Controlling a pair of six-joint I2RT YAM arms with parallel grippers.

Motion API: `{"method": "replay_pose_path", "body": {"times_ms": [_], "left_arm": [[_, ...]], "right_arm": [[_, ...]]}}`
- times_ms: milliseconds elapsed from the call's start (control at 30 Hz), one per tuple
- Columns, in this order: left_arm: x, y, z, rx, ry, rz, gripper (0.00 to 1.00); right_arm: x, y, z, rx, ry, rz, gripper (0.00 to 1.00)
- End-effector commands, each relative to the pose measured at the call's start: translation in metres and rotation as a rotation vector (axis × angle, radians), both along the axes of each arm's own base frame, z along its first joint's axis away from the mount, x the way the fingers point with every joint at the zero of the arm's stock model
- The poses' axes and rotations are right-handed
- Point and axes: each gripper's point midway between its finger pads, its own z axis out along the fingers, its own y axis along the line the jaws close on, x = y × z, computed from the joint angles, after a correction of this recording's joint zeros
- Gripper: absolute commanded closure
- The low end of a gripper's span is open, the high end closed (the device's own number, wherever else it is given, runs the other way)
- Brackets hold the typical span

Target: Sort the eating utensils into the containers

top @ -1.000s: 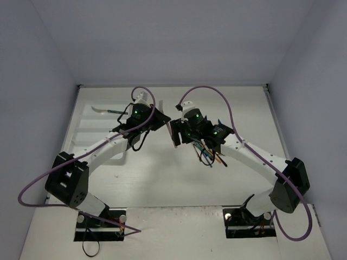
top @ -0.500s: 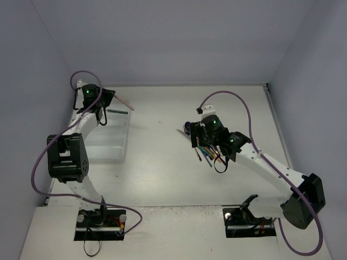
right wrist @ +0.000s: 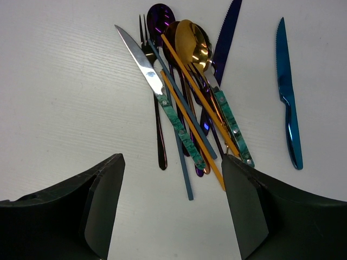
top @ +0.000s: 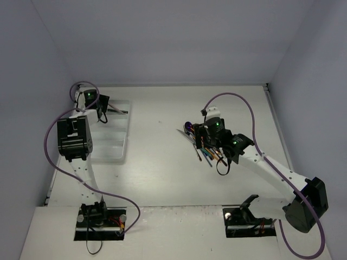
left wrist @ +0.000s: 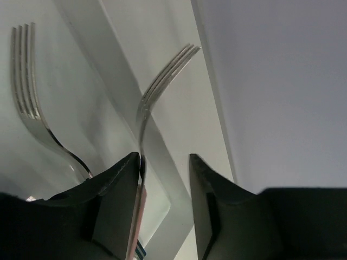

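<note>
The left gripper is reaching over the far end of the white tray, which is sitting at the left side of the table. Its jaws are standing a little apart. A pink-handled fork is leaning against the inner face of one finger only, its silver tines pointing out over the tray's far rim. A silver fork is lying flat in the compartment beside that rim. From above, a dark slim utensil is lying across the tray's far end. The right gripper is hovering with its jaws wide and holding nothing, just above a pile of utensils on the table's right half: a green-handled knife, a gold spoon, a purple spoon, a dark blue serrated knife and crossing gold and dark handles. A teal knife is lying apart, to one side of the pile.
</note>
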Motion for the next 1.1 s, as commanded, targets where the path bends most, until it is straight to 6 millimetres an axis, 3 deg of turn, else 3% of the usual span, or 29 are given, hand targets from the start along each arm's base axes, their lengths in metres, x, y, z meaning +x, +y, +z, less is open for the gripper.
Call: {"method": "replay_pose_path", "body": {"times_ms": [0,67,167,233,333,633,733,900,1000,1067], "left_arm": [[0.011,0.021,0.082,0.025,-0.190,0.074,0.48],[0.004,0.023,0.076,0.038,-0.172,0.082,0.43],[-0.008,0.027,0.084,0.054,-0.176,0.094,0.36],[-0.013,0.026,0.096,0.062,-0.193,0.085,0.32],[-0.021,0.015,0.130,0.087,-0.247,0.016,0.24],[-0.066,0.015,0.141,0.304,-0.041,-0.105,0.18],[-0.089,0.004,0.140,0.347,0.035,-0.189,0.18],[-0.138,-0.050,0.151,0.452,0.075,-0.427,0.18],[-0.178,-0.122,0.157,0.489,0.033,-0.672,0.18],[-0.208,-0.158,0.151,0.480,0.029,-0.791,0.18]], "right_arm": [[0.008,-0.011,0.006,-0.031,-0.038,-0.035,0.30],[0.009,-0.012,0.005,-0.042,-0.035,-0.037,0.30],[0.012,-0.014,0.004,-0.068,-0.035,-0.036,0.30],[0.014,-0.017,0.002,-0.088,-0.036,-0.042,0.30],[0.017,-0.021,-0.002,-0.108,-0.025,-0.054,0.32],[0.023,-0.014,-0.028,-0.107,0.076,-0.038,0.38],[0.024,-0.012,-0.034,-0.103,0.100,-0.039,0.39],[0.027,-0.007,-0.050,-0.109,0.155,-0.014,0.41],[0.027,-0.003,-0.066,-0.122,0.203,0.006,0.44],[0.029,0.001,-0.074,-0.125,0.227,0.015,0.46]]}}
